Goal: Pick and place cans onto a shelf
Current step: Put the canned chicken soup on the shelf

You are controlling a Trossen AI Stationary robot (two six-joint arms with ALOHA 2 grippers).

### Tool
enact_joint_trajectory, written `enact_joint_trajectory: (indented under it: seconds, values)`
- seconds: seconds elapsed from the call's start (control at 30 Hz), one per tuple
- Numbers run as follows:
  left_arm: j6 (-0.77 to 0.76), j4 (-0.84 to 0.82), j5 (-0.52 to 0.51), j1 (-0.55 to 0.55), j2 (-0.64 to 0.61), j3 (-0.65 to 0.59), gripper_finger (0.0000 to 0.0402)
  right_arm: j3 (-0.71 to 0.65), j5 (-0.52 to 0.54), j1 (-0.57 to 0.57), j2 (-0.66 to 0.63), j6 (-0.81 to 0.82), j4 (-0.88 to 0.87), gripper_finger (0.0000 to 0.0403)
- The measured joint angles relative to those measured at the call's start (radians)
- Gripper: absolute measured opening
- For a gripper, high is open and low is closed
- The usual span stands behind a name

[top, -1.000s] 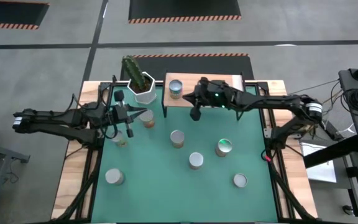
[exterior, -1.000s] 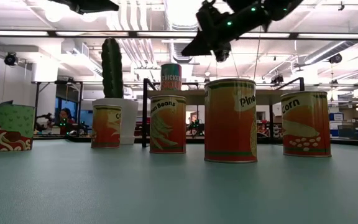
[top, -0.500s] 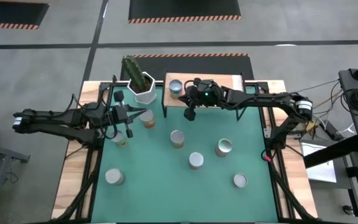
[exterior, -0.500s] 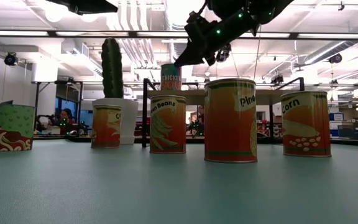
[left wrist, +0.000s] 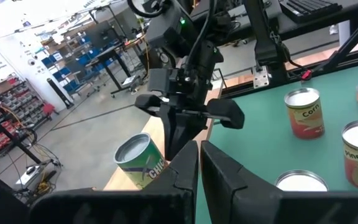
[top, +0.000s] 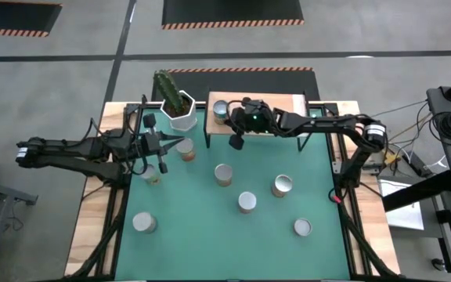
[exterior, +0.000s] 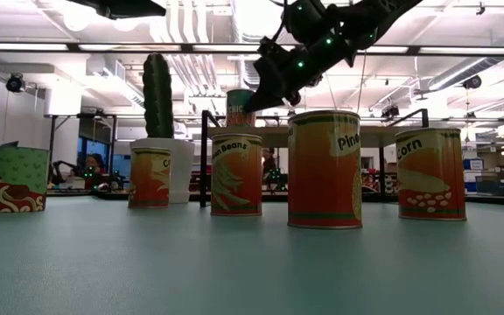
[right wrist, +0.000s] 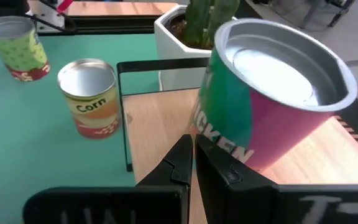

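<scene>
The right gripper [top: 236, 142] has slid across the shelf [top: 280, 104] toward its left end over the last second, fingers pressed together and holding nothing, and now it hangs just beside the chicken can [top: 221, 110], the only can standing on the board. In the right wrist view the closed fingertips [right wrist: 188, 163] point at the base of that can [right wrist: 272, 102], so this looks more like a nudge to tidy its spot than a fresh pick. One can is shelved, then, and seven wait on the green mat [top: 210, 235]: a corn can [top: 185, 148] and a green-labelled can [top: 152, 174] by the left gripper [top: 180, 142], which sits closed and empty near the cactus pot [top: 182, 110], plus the cans at centre [top: 223, 174], [top: 247, 202], [top: 282, 185], and the two near corners [top: 143, 223], [top: 302, 227]. All show sealed metal tops; the white pot holds its cactus [top: 166, 86].
</scene>
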Motion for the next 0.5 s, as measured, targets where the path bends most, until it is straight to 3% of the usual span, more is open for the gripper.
enact_joint_trajectory:
  seconds: [0.5]
  values:
    - [0.004,0.003,0.000,0.000,0.000,0.000,0.0000,0.007,0.000,-0.027,0.033,-0.034,0.068,0.0009]
